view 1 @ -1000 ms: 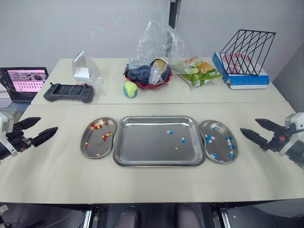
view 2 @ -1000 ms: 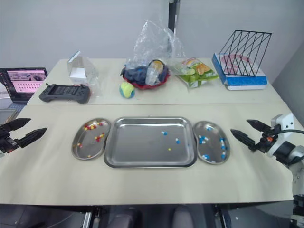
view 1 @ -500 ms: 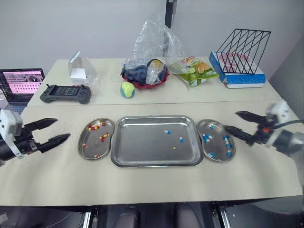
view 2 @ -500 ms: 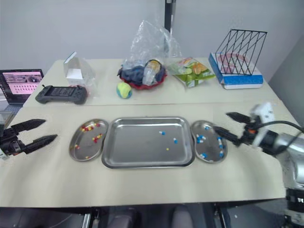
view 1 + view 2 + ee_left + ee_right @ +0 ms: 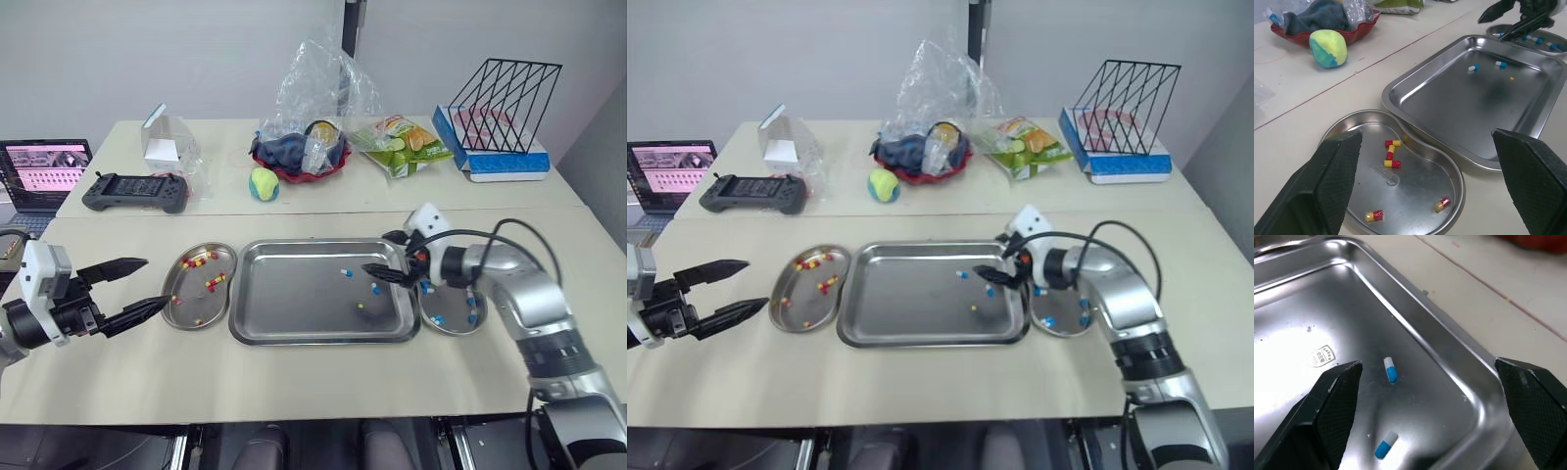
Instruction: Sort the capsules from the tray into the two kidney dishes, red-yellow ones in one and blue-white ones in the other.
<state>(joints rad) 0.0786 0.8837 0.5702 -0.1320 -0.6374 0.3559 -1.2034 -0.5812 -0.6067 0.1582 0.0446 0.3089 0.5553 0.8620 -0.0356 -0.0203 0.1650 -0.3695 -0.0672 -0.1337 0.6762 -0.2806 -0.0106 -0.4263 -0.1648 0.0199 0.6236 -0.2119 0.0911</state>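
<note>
The steel tray (image 5: 294, 299) lies mid-table and holds two blue-white capsules (image 5: 345, 272) and a small yellow piece (image 5: 360, 305). At its left end, the left kidney dish (image 5: 192, 292) contains several red-yellow capsules (image 5: 1392, 147). The right kidney dish (image 5: 453, 326), at the tray's other end, contains several blue-white ones. My right gripper (image 5: 375, 252) is open, low over the tray's right end, with the two blue-white capsules (image 5: 1390, 369) just ahead of its fingers. My left gripper (image 5: 157, 281) is open and empty, just left of the left dish.
Across the back of the table sit a laptop (image 5: 44, 168), a game controller (image 5: 135, 190), a bagged small box (image 5: 162, 142), a yellow-green ball (image 5: 264, 182), a red bowl (image 5: 299, 157) under a plastic bag, a snack bag (image 5: 404, 145) and a wire rack (image 5: 505, 93).
My right arm has swung in from beyond the right dish to above the tray's right end. The left gripper has come closer to the left dish. Both stayed open.
</note>
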